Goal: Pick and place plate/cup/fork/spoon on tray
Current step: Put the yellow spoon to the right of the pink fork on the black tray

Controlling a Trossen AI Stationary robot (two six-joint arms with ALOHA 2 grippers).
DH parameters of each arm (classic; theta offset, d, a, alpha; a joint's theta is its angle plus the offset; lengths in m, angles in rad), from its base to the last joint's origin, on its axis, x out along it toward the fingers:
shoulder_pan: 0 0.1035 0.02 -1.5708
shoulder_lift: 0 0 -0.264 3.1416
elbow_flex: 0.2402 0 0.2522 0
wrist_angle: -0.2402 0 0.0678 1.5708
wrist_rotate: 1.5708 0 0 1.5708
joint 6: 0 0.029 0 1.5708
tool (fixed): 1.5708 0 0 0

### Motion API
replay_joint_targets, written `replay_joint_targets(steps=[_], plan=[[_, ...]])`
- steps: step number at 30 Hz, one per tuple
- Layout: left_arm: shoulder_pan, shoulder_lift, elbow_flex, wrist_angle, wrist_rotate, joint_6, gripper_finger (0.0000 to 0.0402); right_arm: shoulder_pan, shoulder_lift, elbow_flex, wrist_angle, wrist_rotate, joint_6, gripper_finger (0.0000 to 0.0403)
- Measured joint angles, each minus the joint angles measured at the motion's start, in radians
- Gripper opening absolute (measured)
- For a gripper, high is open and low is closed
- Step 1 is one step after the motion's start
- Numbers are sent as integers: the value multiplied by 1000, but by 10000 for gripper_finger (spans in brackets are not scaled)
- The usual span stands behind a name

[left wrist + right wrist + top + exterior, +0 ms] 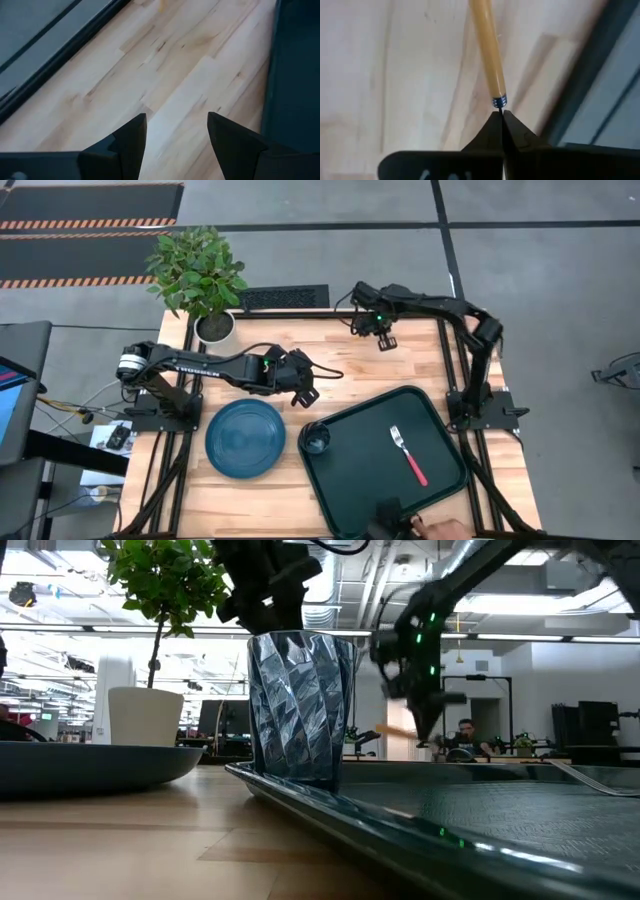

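My right gripper (pixel 386 340) is over the table's far right part, shut on the orange-handled spoon (pixel 487 50), whose bowl is hidden. My left gripper (pixel 306 394) is open and empty over bare wood (pixel 175 75) between the plate and the tray. The dark teal plate (pixel 245 439) lies flat on the table, left of the tray. The green tray (pixel 440 430) lies at the near right. The small tumbler cup (pixel 317 440) stands upright in the tray's left corner and shows large in the low view (pixel 298 705). The red-handled fork (pixel 409 456) lies flat in the tray. My right gripper pinches the spoon between its two shut fingertips, just past the dark ringed end of the orange handle (pixel 499 101). The handle runs straight on from the fingers, in line with them. The fingers hide what lies between them. Whether the spoon's far end rests on the table cannot be told.
A potted plant in a white pot (pixel 213 327) stands at the table's far left corner, a black grille (pixel 283 298) beside it at the far edge. A person's hand (pixel 445 529) holds a dark object at the tray's near edge.
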Motion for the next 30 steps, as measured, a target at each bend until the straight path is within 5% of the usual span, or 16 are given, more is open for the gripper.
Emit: replay_joint_targets(steps=[9, 21, 30], plan=[[-6, 0, 0, 174, 187, 38, 199, 218, -308, 1, -111, -1, 139, 2], [-39, 0, 0, 533, 449, 22, 199, 828, -767, 2, -151, 10, 577, 1], [-40, 0, 0, 933, 651, -206, 199, 1344, -852, 2, 53, 290, 654, 1]])
